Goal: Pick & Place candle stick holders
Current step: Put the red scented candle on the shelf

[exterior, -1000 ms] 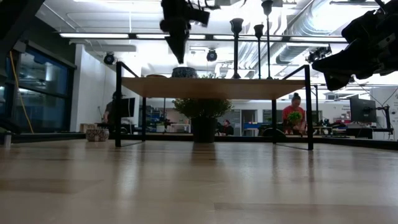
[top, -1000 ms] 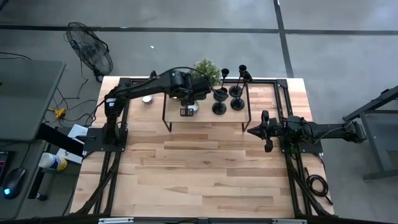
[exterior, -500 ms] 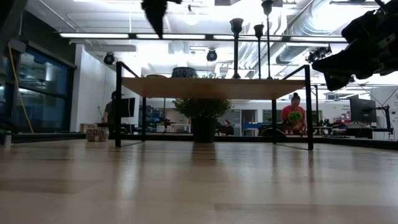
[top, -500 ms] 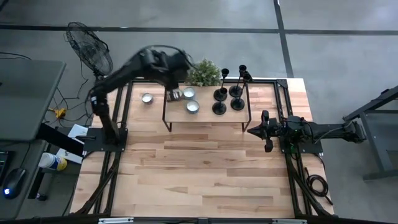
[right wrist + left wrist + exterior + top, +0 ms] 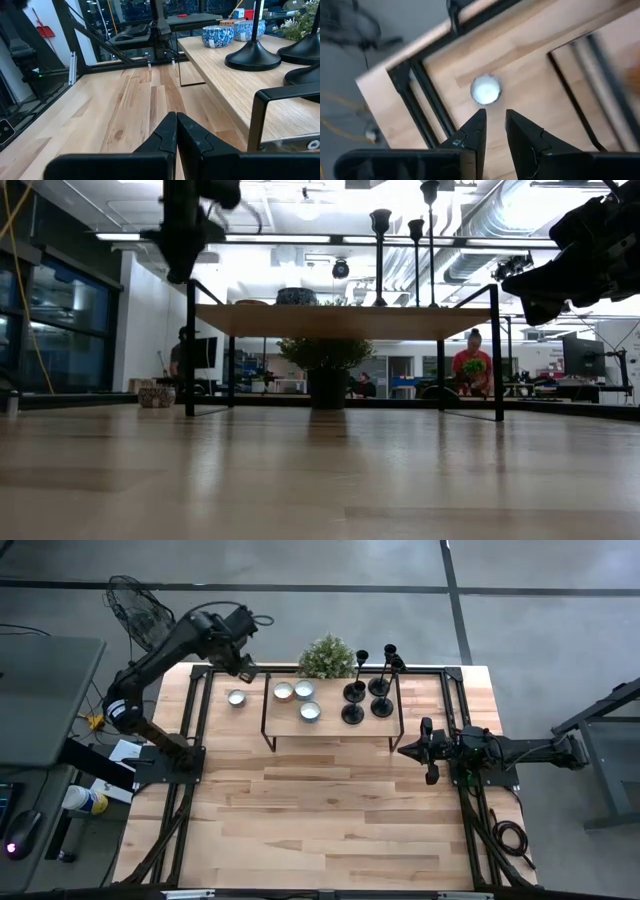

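Worktop, pale wood. Low shelf at its far edge. Plant behind shelf. Four holders upright in a cluster at the shelf's right end. Left claw raised above the worktop's far left corner, over a tealight, narrow gap, holding nothing. Right claw beside the shelf's right end, fingers pressed together, holding nothing.
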Available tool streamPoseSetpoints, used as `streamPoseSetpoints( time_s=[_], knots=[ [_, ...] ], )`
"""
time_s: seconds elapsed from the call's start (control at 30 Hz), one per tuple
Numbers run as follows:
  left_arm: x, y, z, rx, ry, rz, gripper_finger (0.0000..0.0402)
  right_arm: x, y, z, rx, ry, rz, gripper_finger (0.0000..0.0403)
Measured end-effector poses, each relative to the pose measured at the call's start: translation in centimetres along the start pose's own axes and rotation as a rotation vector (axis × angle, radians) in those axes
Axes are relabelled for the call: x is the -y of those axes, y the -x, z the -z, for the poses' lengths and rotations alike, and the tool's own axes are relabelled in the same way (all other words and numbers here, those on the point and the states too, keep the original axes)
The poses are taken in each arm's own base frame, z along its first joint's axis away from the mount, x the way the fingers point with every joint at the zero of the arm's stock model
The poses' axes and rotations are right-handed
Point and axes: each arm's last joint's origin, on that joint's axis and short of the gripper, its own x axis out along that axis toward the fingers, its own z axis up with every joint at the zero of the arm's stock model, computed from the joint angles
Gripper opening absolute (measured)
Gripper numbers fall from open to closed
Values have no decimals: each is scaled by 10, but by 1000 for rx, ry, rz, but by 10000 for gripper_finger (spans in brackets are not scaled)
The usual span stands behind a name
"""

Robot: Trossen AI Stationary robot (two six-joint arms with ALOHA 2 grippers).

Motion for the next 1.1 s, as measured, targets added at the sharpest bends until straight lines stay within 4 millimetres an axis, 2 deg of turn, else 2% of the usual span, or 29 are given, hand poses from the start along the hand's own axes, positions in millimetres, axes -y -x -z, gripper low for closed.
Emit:
streamPoseSetpoints(
  time_s=[0.17, 0.3, 0.5, 0.67, 0.8, 1.1],
  knots=[
    [-1, -52, 5, -96, 87, 54, 74, 0, 0, 0, 0, 0, 1, 0],
    [-4, -89, 4, -161, 221, 110, 111, 0, 0, 0, 0, 0, 0, 0],
    [-27, -132, 7, -212, 400, -36, 181, 0, 0, 0, 0, 0, 0, 0],
    [-42, -163, 8, -250, 436, -2, 195, 0, 0, 0, 0, 0, 0, 0],
    [-55, -180, 9, -234, 496, 18, 195, 0, 0, 0, 0, 0, 0, 0],
    [-55, -189, 6, -201, 515, 30, 183, 0, 0, 0, 0, 0, 0, 0]
  ],
)
